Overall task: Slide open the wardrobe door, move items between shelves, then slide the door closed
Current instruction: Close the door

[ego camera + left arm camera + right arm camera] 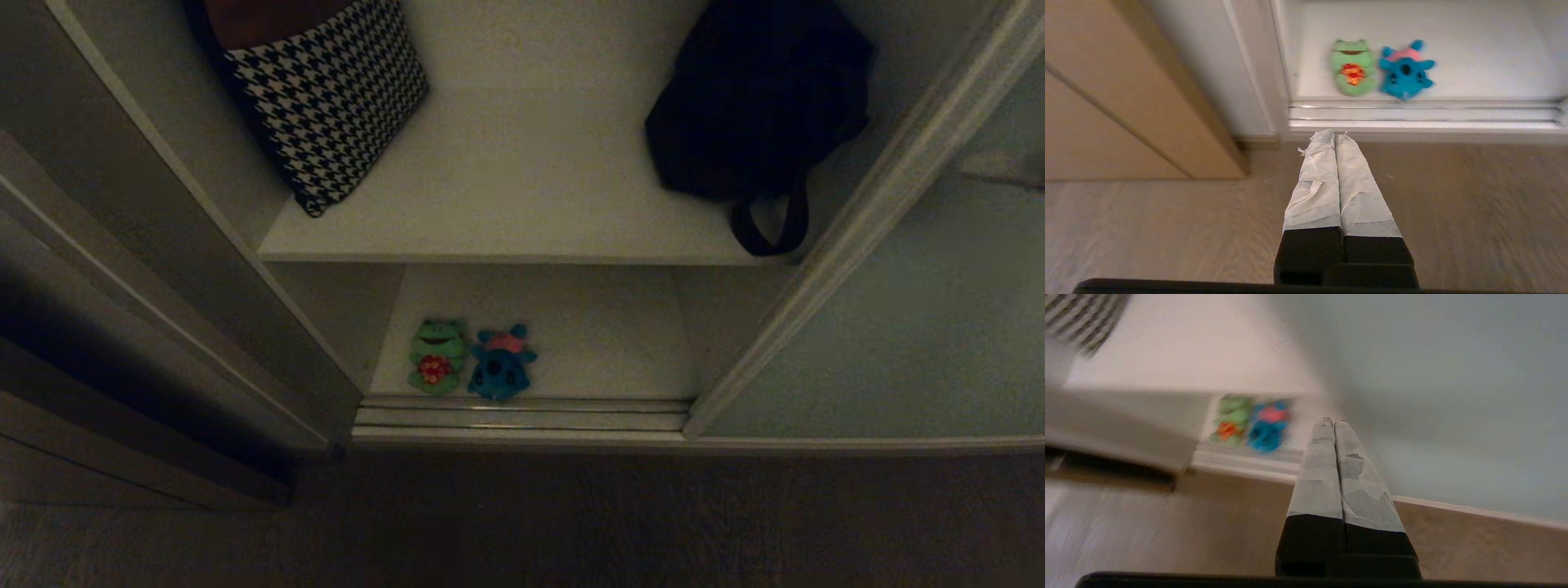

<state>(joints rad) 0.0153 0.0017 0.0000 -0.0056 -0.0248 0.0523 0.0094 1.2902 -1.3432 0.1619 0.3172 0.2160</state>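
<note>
The pale grey-green sliding wardrobe door [914,327] stands slid to the right, leaving the wardrobe open. On the lower white shelf [604,335], near its front left, lie a green frog plush [438,356] and a blue plush [500,363] side by side. Both also show in the left wrist view, frog [1353,67] and blue plush [1404,71]. The upper white shelf [522,188] is above them. My left gripper [1335,132] hangs shut and empty over the floor before the rails. My right gripper [1333,421] is shut and empty, near the door's [1433,375] left edge. Only my right gripper's fingertips show in the head view, faintly at the right edge.
A houndstooth cushion [326,90] leans at the upper shelf's left and a black strapped bag [755,106] sits at its right. Silvery rails [522,415] run along the wardrobe's front. A brown wooden frame [122,310] stands to the left, with wood floor [522,523] in front.
</note>
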